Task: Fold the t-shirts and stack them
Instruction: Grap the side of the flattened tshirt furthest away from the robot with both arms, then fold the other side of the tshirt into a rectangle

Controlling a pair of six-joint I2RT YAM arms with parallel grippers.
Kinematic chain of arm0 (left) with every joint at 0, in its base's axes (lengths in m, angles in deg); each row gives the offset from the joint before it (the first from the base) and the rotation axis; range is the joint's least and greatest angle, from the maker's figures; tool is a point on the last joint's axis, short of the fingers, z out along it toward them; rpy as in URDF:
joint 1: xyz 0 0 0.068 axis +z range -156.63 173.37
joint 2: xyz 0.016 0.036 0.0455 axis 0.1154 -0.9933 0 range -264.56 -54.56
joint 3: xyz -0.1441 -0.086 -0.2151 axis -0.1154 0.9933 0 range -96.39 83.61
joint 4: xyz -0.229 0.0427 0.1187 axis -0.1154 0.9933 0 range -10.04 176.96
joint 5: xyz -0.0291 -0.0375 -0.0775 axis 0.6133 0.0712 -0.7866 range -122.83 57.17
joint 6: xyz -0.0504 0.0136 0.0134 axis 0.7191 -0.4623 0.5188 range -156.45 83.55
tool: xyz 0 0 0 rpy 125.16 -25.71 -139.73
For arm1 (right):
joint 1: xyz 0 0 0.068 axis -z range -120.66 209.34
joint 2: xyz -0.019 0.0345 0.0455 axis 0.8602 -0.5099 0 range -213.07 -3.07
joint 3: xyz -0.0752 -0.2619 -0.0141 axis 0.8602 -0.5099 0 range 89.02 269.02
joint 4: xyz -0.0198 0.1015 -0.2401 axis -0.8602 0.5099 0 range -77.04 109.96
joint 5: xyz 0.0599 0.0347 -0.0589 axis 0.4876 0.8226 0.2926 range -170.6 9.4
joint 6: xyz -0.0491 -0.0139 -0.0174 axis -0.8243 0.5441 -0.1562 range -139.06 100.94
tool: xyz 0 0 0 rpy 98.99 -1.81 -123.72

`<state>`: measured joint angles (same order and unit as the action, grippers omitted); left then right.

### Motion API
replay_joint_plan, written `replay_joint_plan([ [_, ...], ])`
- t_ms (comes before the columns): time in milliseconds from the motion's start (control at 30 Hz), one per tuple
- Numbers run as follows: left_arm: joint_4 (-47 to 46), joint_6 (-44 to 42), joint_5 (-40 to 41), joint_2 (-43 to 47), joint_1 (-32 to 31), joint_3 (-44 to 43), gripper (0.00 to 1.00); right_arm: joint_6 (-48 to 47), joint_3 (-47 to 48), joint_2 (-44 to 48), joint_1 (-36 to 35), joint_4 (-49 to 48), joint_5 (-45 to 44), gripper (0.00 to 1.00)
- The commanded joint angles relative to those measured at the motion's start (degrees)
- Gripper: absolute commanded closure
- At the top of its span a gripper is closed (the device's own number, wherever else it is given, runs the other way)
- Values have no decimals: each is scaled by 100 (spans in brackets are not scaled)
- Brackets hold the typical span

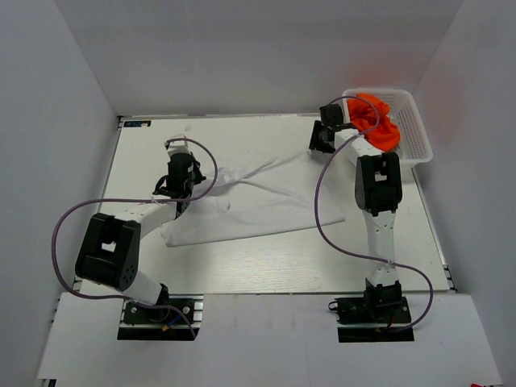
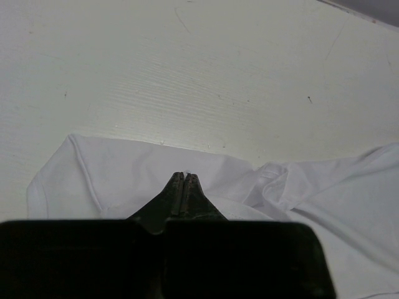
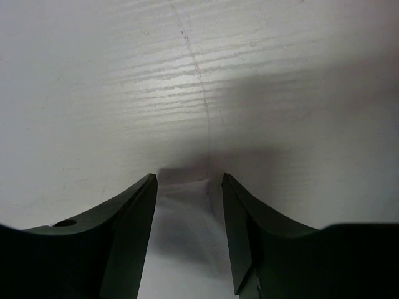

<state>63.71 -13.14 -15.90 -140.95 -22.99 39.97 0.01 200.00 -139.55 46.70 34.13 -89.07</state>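
White thin cloth t-shirt [image 1: 242, 211] lies across the desk [image 1: 266, 270], long axis slanting from my left jaws, pressed together on its left end, to my right jaws, spread astride its far tip.

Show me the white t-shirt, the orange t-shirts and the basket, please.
white t-shirt [image 1: 242, 211]: top external view, middle of the spread cloth.
orange t-shirts [image 1: 377, 121]: top external view, middle of the heap.
white lattice basket [image 1: 420, 135]: top external view, right wall.
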Motion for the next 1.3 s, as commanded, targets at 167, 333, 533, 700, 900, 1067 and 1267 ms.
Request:
replay_joint_plan([
  [167,43,-90,144,8,-25,-198,100,-105,-278,192,-168,424,-305,69],
  [333,-10,-143,205,-53,-25,-391,100,-386,-183,272,-247,-208,-93,100],
  [533,244,-257,258,-11,-25,-699,100,-413,-426,886,-247,-805,-331,100],
  [700,421,-134,153,385,-25,-393,100,-641,-1938,1746,-247,-1808,-41,100],
  [900,482,235,-22,1018,-25,390,100,-598,-3090,2476,-239,-2583,38,100],
  [1067,535,552,-76,1755,-25,1031,100,-572,-3793,2925,-203,-2846,-119,100],
  [1267,869,797,-58,2363,-25,1576,100,-509,-4383,3461,-177,-2864,-577,100],
])
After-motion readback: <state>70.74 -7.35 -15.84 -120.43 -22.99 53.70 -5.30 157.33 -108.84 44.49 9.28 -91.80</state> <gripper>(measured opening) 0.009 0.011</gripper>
